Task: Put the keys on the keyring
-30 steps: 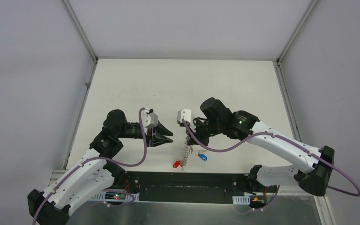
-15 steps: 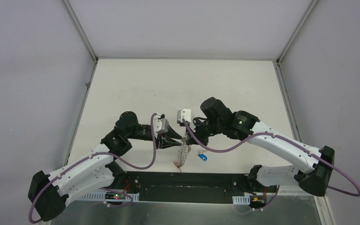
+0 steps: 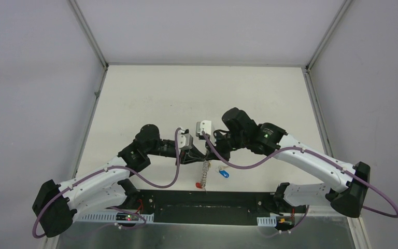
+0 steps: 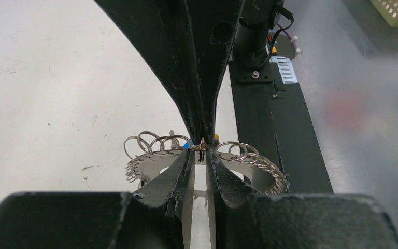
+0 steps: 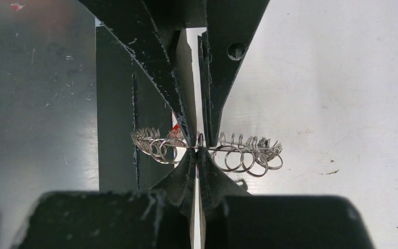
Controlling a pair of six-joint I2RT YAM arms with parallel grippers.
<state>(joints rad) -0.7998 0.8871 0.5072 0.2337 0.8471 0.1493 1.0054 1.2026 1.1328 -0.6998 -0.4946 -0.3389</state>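
My right gripper is shut on the wire of the keyring, a silver ring carrying several small split rings that hangs down from it. My left gripper faces it tip to tip. Its jaws stand a narrow gap apart around the same wire. The blue-tagged key lies on the table just right of the hanging rings. A bit of yellow tag shows behind the fingers. The red tag hangs at the bunch's lower end.
The black base plate with both arm mounts runs along the near table edge, right below the hanging rings. The white table stretches back to grey walls on three sides. Purple cables loop beside both wrists.
My left arm has swung right until its fingertips meet the right gripper at the keyring. The hanging rings and red tag have shifted slightly. The right arm has held still.
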